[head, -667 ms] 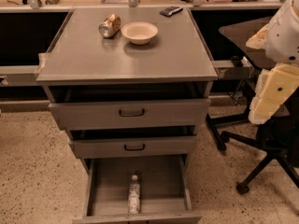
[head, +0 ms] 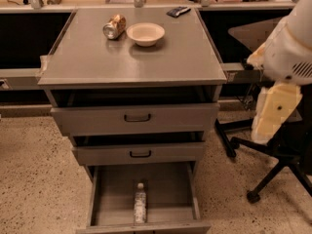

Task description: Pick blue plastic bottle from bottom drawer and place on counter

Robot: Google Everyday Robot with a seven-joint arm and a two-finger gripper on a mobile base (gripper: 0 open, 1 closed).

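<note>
Over the speckled floor (head: 39,179), we should lower the gripper (head: 275,112), off right, wide open, squarely across the blue plastic bottle (head: 140,206) in the bottom drawer (head: 112,196).

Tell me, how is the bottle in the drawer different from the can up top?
The blue plastic bottle is slim and clear with a white cap; the can is short and gold-brown. The bottle lies in the open bottom drawer; the can lies on the counter beside a bowl. Both lie on their sides. The claw hangs to the right, touching neither.
</note>
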